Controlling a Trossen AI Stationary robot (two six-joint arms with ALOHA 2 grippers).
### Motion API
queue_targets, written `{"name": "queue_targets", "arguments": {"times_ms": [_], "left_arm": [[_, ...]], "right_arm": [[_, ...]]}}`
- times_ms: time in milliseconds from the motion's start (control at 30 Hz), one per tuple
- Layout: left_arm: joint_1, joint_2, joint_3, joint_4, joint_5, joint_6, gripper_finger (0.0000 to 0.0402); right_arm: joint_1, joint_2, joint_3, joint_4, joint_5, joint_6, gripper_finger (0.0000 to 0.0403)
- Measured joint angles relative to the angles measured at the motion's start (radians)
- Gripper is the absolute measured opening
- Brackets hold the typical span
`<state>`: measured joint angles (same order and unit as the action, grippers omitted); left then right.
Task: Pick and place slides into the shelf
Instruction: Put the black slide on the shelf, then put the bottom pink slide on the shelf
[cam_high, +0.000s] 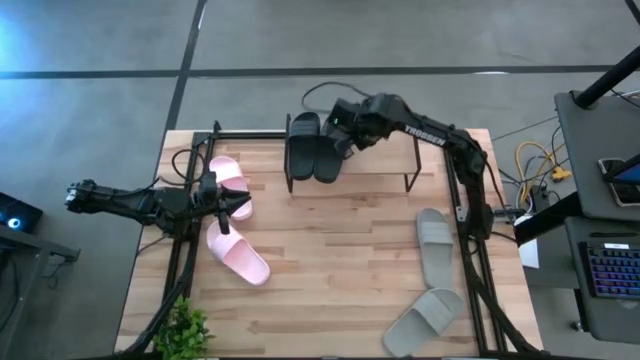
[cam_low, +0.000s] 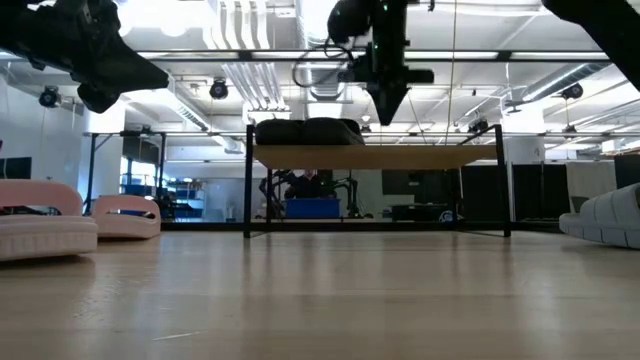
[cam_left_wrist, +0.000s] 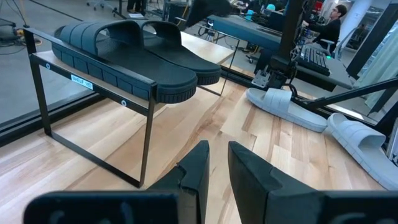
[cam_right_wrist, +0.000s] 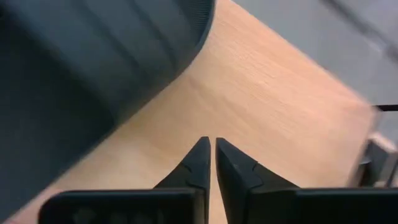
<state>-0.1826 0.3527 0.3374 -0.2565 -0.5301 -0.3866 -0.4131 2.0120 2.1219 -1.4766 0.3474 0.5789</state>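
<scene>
With right gripper (cam_high: 340, 128) pinched together empty just beside black slides (cam_high: 312, 146) on shelf (cam_high: 385, 165) at desk's far edge, left gripper (cam_high: 240, 207) nearly closed, empty, between pink slides (cam_high: 232, 222) near left edge, grey slides (cam_high: 432, 282) near right edge.

Bright white lamps (cam_low: 240, 40) on the ceiling far behind light the room, and they glare in the low view, so the arms and the black slides (cam_low: 308, 131) on the shelf (cam_low: 375, 156) look like dark shapes. From above, the wooden table (cam_high: 340, 270) is evenly lit with only soft, faint shadows, and a blue glow (cam_high: 12, 40) shows at the far left corner. In the right wrist view the black slide (cam_right_wrist: 81, 81) up close is blurry and smeared.
</scene>
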Motion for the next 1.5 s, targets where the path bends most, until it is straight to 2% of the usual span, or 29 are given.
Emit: {"name": "queue_targets", "arguments": {"times_ms": [133,333,767,1300,1400,1500], "left_arm": [[0.000,-0.001,0.000,0.000,0.000,0.000,0.0045],[0.000,0.000,0.000,0.000,0.000,-0.001,0.0045],[0.000,0.000,-0.001,0.000,0.000,0.000,0.0045],[0.000,-0.002,-0.002,-0.025,0.000,-0.001,0.0045],[0.000,-0.002,-0.002,-0.024,0.000,-0.015,0.0045],[0.000,-0.002,-0.002,-0.024,0.003,-0.043,0.0045]], "right_arm": [[-0.093,0.000,-0.014,0.067,-0.181,0.000,0.0012],[-0.146,0.000,-0.029,0.098,-0.251,0.000,0.0012],[-0.146,0.000,-0.108,0.255,-0.328,-0.014,0.0012],[-0.150,-0.005,-0.150,0.302,-0.318,-0.027,0.0013],[-0.150,-0.021,-0.150,0.282,-0.267,-0.030,0.0013],[-0.144,-0.047,-0.150,0.250,-0.156,-0.044,0.0013]]}}
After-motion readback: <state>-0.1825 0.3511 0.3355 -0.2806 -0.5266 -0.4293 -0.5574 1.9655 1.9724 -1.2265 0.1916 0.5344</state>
